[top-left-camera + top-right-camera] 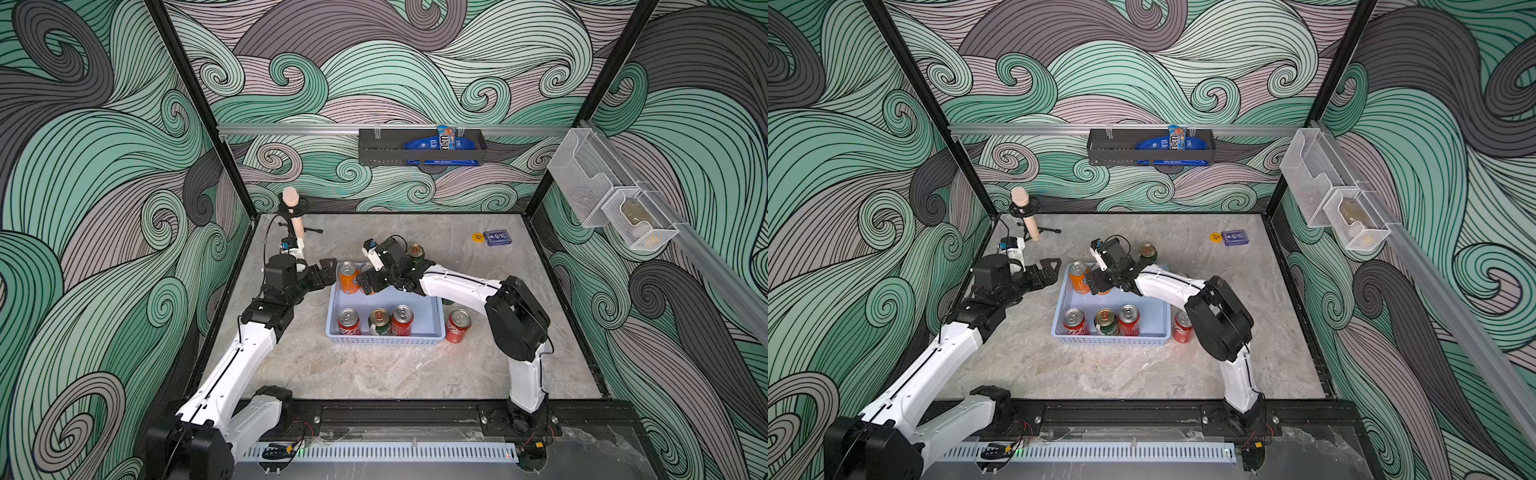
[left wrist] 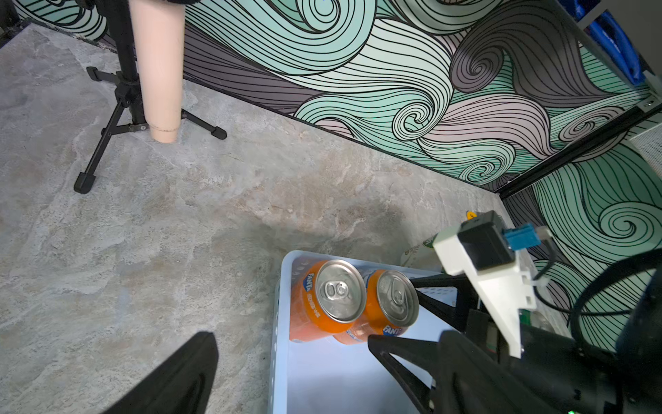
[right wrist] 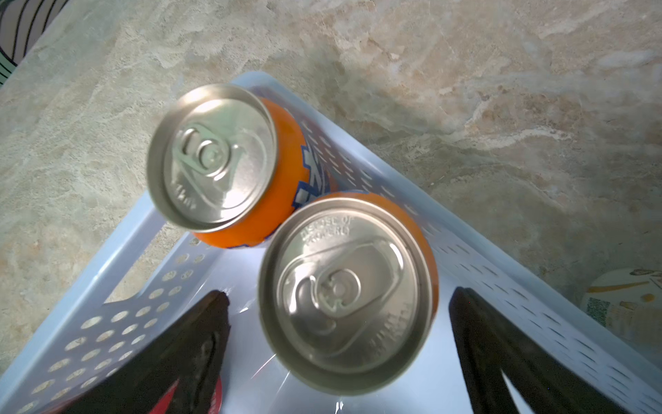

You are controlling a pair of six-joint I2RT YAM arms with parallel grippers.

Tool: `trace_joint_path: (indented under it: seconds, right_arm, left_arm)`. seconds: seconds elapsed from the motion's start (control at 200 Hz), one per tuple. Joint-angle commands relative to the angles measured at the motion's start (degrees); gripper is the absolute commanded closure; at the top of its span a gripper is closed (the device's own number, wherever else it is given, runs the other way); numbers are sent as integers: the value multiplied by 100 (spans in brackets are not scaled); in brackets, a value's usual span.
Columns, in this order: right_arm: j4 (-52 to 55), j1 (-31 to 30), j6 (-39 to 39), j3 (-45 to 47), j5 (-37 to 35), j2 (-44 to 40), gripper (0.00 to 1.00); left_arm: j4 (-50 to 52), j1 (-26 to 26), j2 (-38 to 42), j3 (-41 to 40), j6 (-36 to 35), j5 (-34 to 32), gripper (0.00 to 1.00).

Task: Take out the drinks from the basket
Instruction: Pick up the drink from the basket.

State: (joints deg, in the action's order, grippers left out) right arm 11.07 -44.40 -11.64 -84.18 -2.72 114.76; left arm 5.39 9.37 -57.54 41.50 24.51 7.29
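Grey marbled counter (image 1: 374,374) carries the light-blue basket (image 1: 384,340) at its middle, five drinks inside and two visible outside. The right gripper (image 3: 342,295) reaches into the basket's far left corner, fingers (image 3: 200,344) spread wide either side of the inner orange can (image 2: 394,301), clear of it and holding nothing. Likely faults: this can touches the corner orange can (image 3: 215,157), so an off-centre closure would probably shove one into the other and tip it; one finger stands close to the perforated far wall, and catching it could drag the light basket; smooth aluminium may slip if gripped near the rim. The left gripper (image 1: 330,274) hovers just outside the same corner, fingers apparently apart and empty, near the lifting path, so the arms could collide. Surroundings: black wall rack (image 1: 419,151) and white mesh bins (image 1: 611,199), well clear; pink cylinder on a black tripod (image 1: 293,208) at the far left; a near row of left red can (image 1: 348,322), green-and-cream can (image 1: 379,322) and right red can (image 1: 402,320); a gold-topped can (image 1: 415,251) just behind the basket beside the right wrist, the closest obstacle to withdrawal; an outer red can (image 1: 458,326) beside the basket's right wall; blue card box (image 1: 496,237) and yellow disc (image 1: 478,237) far off.
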Motion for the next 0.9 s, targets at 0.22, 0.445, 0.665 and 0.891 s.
trace_joint_path:
  seconds: [0.22, 0.445, 0.665, 0.891]
  right_arm:
    - [-49, -41, -62, -273, -240, 249, 7]
    - [-37, -42, -27, -301, -195, 371, 10]
    - [-42, -42, -58, -271, -201, 373, 13]
    - [-48, -36, -39, -247, -208, 278, 20]
  left_arm:
    - [-70, -58, -64, 206, -76, 394, 1]
    - [-80, -73, -108, 221, -90, 470, 1]
    - [-86, -84, -117, 224, -96, 502, 1]
    - [-91, -101, -117, 212, -112, 519, 1]
